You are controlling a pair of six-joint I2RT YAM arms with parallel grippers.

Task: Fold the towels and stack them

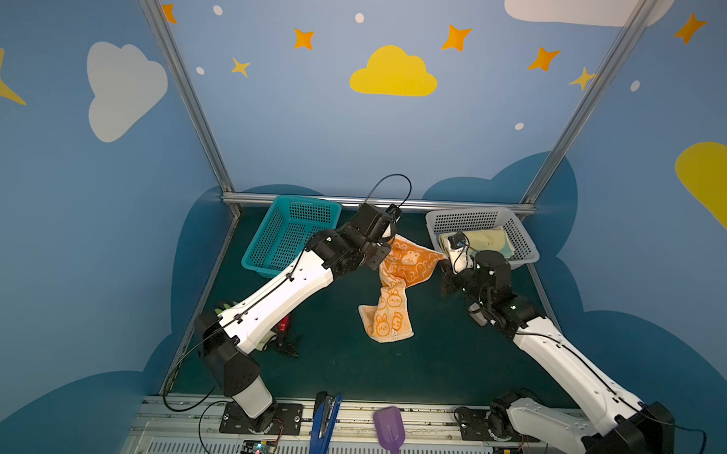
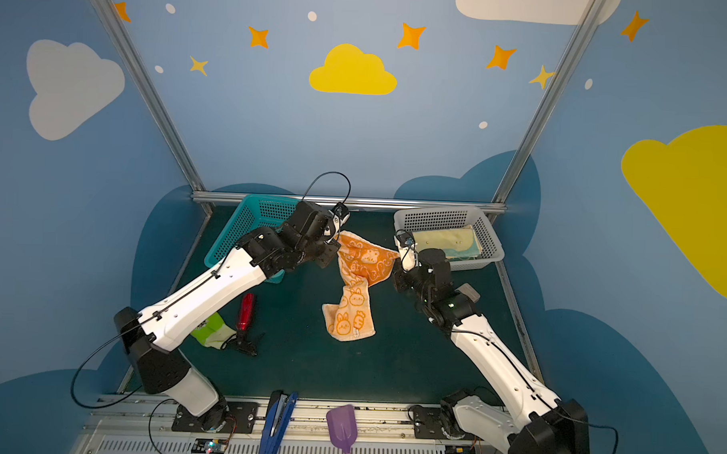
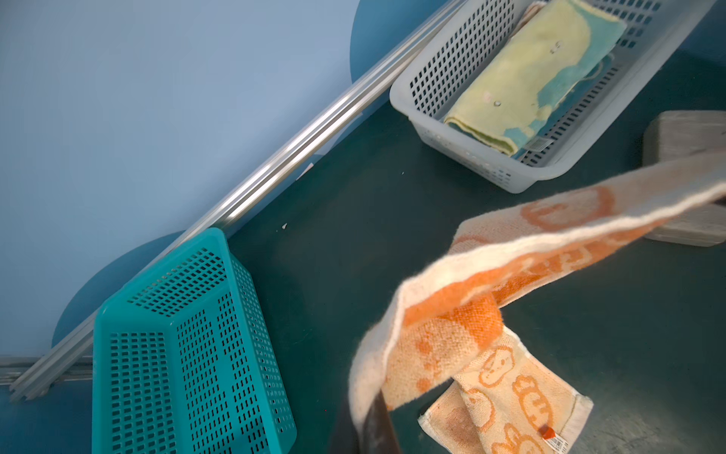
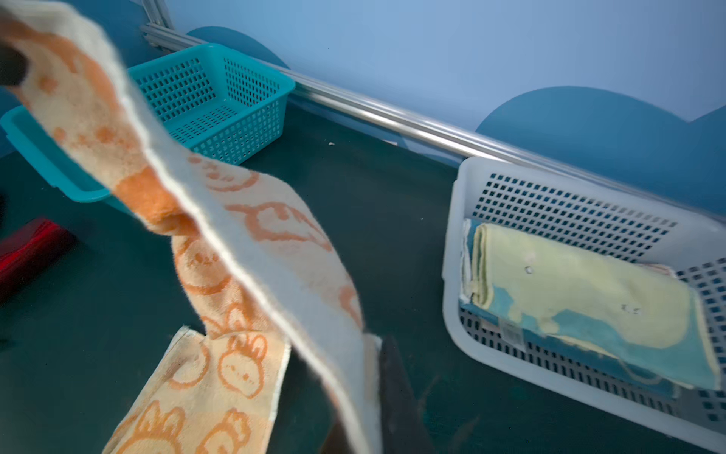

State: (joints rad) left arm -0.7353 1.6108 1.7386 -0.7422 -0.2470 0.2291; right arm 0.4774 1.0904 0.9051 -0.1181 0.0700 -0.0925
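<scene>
The orange rabbit towel hangs between my two arms over the middle of the counter. Its upper edge is stretched from one raised corner to the other, its body sags and twists in the middle, and its lower end lies rumpled on the dark surface. My left pincer is clamped on the corner nearer the teal basket. My right pincer is clamped on the opposite corner, just in front of the white basket. A folded mint-and-yellow towel already lies in that white basket, with what looks like another cloth beneath it. I judge this to be the spreading step for the orange towel, with no fold made yet. Next I would need to lift both corners evenly so the twist drops out, then lay the cloth flat on open counter, clear of the grey block.
</scene>
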